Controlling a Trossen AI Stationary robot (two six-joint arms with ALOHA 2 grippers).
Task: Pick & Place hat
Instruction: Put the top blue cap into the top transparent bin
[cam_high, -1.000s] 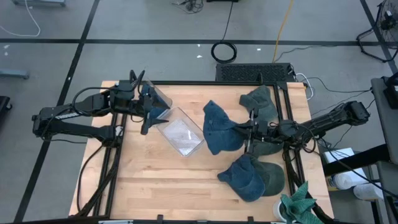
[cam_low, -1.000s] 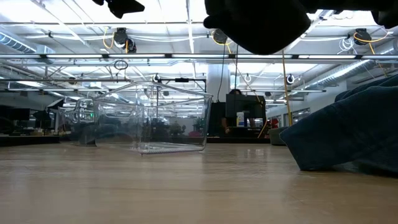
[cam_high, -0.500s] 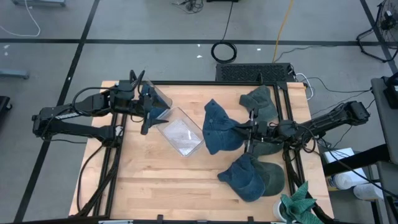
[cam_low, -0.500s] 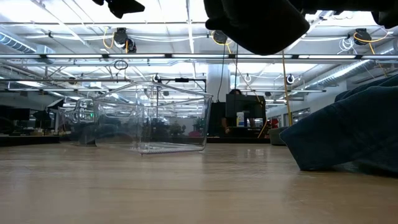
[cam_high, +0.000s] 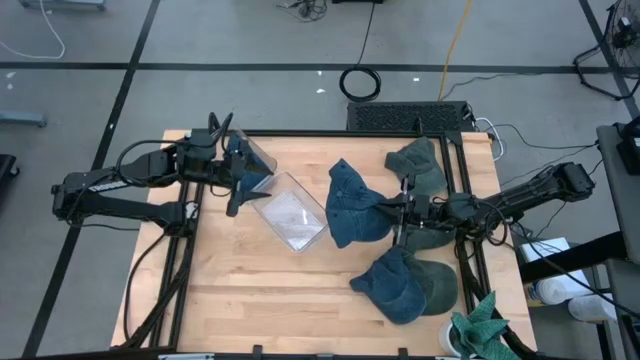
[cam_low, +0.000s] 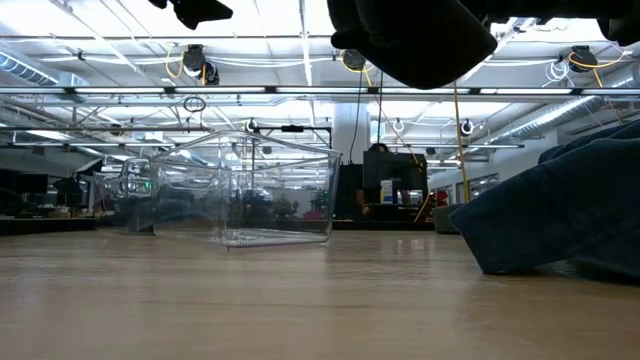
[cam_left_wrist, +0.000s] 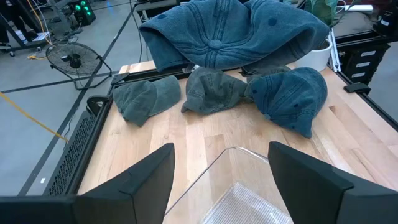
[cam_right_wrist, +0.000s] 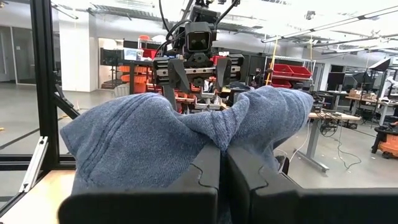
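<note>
Four caps are showing on your pale wooden table (cam_high: 240, 300); the right gripper (cam_high: 397, 213) is pinching the big blue denim hat (cam_high: 350, 208), lifting it just right of the clear plastic bin (cam_high: 290, 218). The left gripper (cam_high: 238, 178), fingers spread, is waiting at the bin's far-left corner. The drooping fabric could be snagging the bin's rim and tipping it. Beyond, a workshop hall is stretching out.

Two dark jointed arms with cables, each hand (cam_right_wrist: 222, 186) blocky and black.
</note>
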